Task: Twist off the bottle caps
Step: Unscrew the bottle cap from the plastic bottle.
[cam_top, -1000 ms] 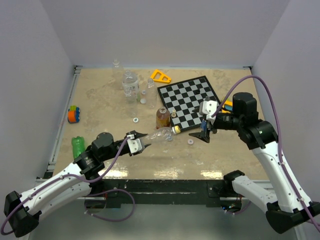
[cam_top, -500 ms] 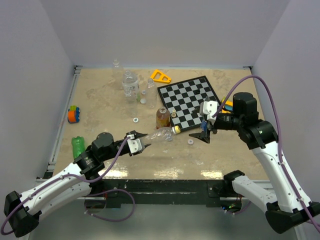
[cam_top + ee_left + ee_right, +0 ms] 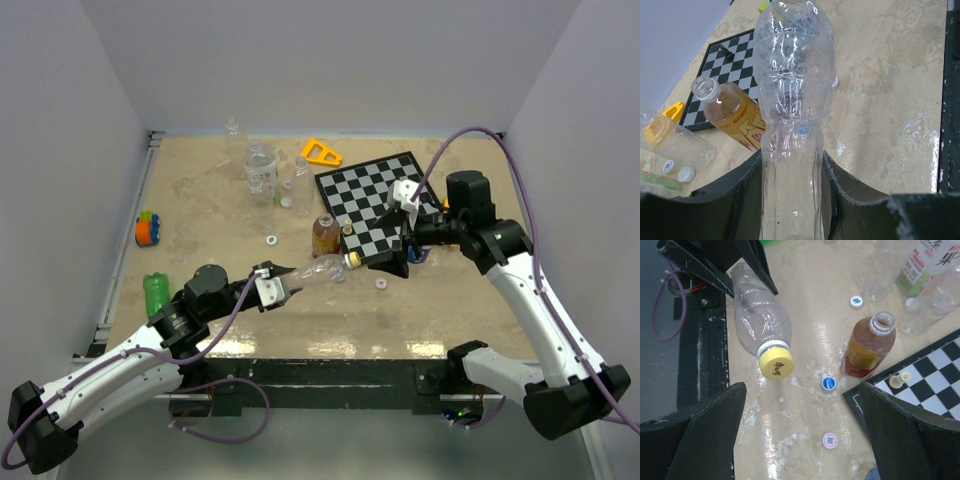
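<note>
Clamping clear bottle (image 3: 325, 269), left fingers (image 3: 740, 200) outstretched; right fingers (image 3: 700, 435) splayed facing yellow cap (image 3: 776, 363).

Amber bottle's label (image 3: 747, 131) — print unreadable.

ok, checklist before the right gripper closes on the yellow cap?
1. Left gripper clamped on the clear bottle: ok.
2. Yellow cap on that bottle, facing the right gripper: ok.
3. Right gripper open: ok.
4. Cap between the right fingertips: not ok; it sits ahead of them and off-centre in the wrist view.
5. Amber bottle and loose blue cap out of the closing path: ok, both are on the table, apart from the held bottle.
6. Left grip firm enough to resist twisting: cannot tell.
</note>
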Controlling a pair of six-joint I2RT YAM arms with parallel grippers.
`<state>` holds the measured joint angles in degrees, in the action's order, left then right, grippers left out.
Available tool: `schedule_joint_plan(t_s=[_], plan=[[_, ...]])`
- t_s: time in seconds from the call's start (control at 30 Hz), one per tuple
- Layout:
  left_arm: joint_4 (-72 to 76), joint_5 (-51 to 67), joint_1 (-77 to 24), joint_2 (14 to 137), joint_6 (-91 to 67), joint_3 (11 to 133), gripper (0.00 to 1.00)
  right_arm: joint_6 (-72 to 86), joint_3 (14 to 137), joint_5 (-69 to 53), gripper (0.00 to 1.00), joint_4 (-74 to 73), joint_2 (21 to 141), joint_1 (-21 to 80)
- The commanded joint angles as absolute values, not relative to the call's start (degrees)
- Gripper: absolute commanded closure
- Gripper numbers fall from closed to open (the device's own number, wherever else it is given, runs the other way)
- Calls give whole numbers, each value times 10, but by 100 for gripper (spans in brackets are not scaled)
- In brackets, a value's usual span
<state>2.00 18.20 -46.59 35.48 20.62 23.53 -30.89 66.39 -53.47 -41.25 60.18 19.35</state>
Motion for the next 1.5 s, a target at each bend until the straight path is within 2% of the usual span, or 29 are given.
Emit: schedule_joint_plan(t_s=[0.0, 0.2, 0.63, 0.77, 0.97, 1.07, 1.17, 1.33, 1.47], plan=[[38, 183, -466, 354, 213, 240, 100, -250, 682, -591, 2, -384, 641, 191], [37, 178, -466, 352, 214, 240, 100, -328, 710, -643, 11, -456, 704, 191], [37, 178, -467, 354, 214, 239, 100, -339, 726, -662, 22, -476, 737, 226], [37, 178, -466, 355, 213, 240, 100, -340, 735, -661, 34, -479, 745, 234], [37, 176, -466, 354, 213, 240, 100, -341, 736, -655, 62, -479, 749, 241], [37, 174, -467, 353, 213, 240, 100, -341, 736, -650, 68, -481, 746, 244], [37, 174, -466, 352, 214, 240, 100, -348, 735, -645, 83, -483, 743, 246], [38, 175, -466, 352, 213, 239, 100, -390, 738, -623, 100, -500, 732, 255], [38, 176, -466, 353, 212, 239, 100, -463, 745, -575, 100, -526, 725, 280]])
